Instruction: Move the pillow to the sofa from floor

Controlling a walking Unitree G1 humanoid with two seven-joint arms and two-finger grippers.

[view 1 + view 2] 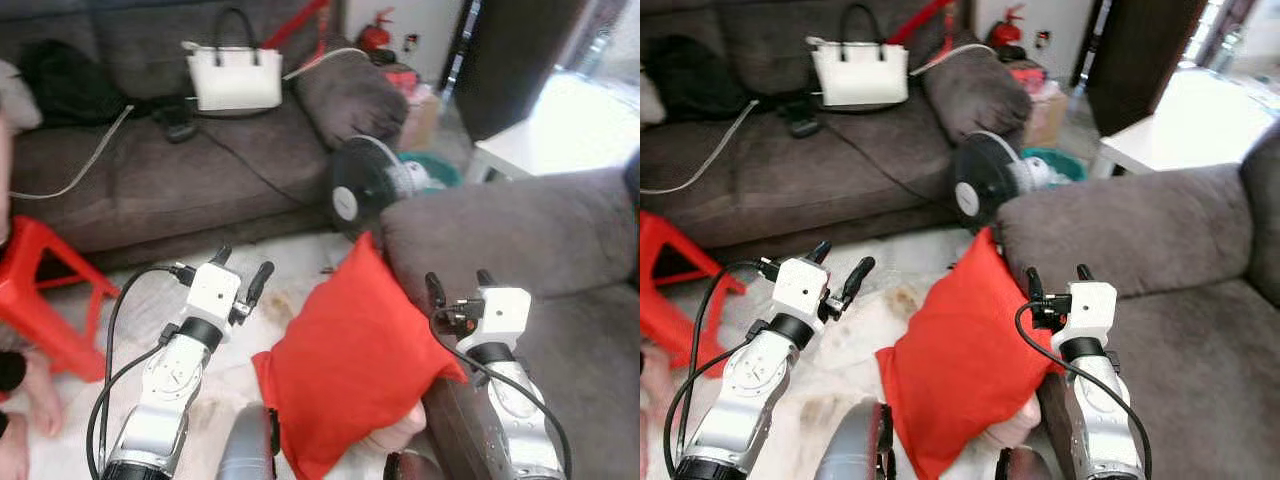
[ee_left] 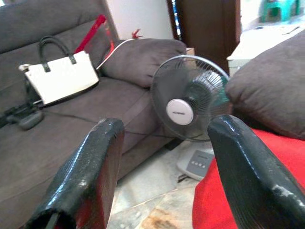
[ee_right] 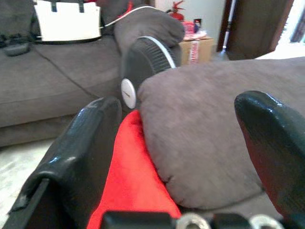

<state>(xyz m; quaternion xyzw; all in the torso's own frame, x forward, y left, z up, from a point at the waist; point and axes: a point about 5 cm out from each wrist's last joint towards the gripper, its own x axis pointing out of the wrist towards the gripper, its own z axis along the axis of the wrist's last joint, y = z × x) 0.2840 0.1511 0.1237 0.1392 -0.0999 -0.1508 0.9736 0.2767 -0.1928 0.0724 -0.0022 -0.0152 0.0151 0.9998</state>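
A red pillow [image 1: 350,365] stands on edge on the pale floor, leaning against the armrest of the grey sofa [image 1: 520,230] on my right. My left gripper [image 1: 241,268] is open in the air just left of the pillow's top, not touching it. My right gripper [image 1: 459,280] is open over the front of the armrest, just right of the pillow. The left wrist view shows the pillow [image 2: 281,143] behind one finger. In the right wrist view the pillow [image 3: 128,176] is wedged against the armrest cushion [image 3: 200,133].
A black floor fan [image 1: 360,190] stands behind the pillow. A second grey sofa [image 1: 150,170] along the back holds a white handbag [image 1: 235,75] and cables. A red stool [image 1: 40,290] and a person's foot [image 1: 40,395] are at left. A white table [image 1: 560,130] is far right.
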